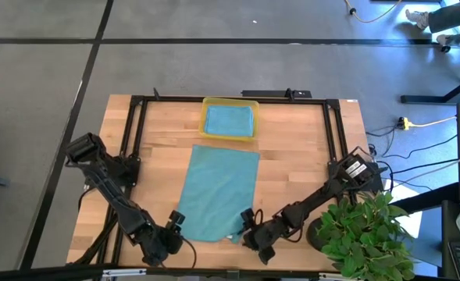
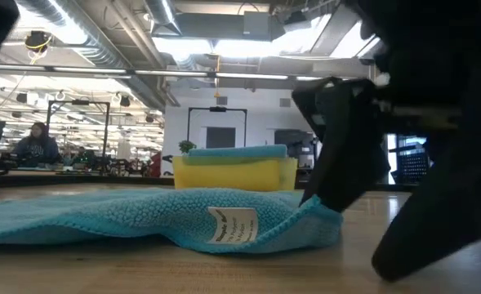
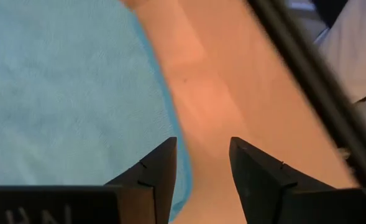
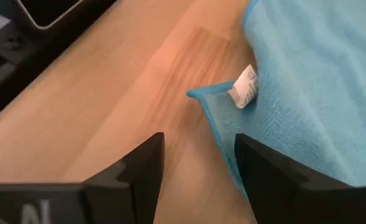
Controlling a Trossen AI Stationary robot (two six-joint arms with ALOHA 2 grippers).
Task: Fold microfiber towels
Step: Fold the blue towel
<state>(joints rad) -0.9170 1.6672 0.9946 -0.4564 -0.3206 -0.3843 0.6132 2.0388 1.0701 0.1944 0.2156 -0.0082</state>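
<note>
Plainly, towel (image 1: 219, 192): teal, lay spread flat mid-table, long axis running from the near edge toward the tray (image 1: 230, 104) at the far side.
Second towel (image 1: 230, 120): teal, folded, sat in that tray, well apart from both tools.
Left gripper (image 1: 175, 226): just beside the towel's near left corner; fingers (image 3: 160, 171) stood apart with nothing between them, one over the cloth's edge, the other over bare wood.
Right gripper (image 1: 250, 222): just beside the near right corner; fingers (image 4: 146, 163) apart and empty, the turned-up corner lying just ahead of them.
Key relation: each arm had its own near corner; the cloth stretched away from both, so a fold would likely carry the near edge toward the tray.
Label (image 4: 245, 87): small white tag at the right corner; its print was too small to read.
</note>
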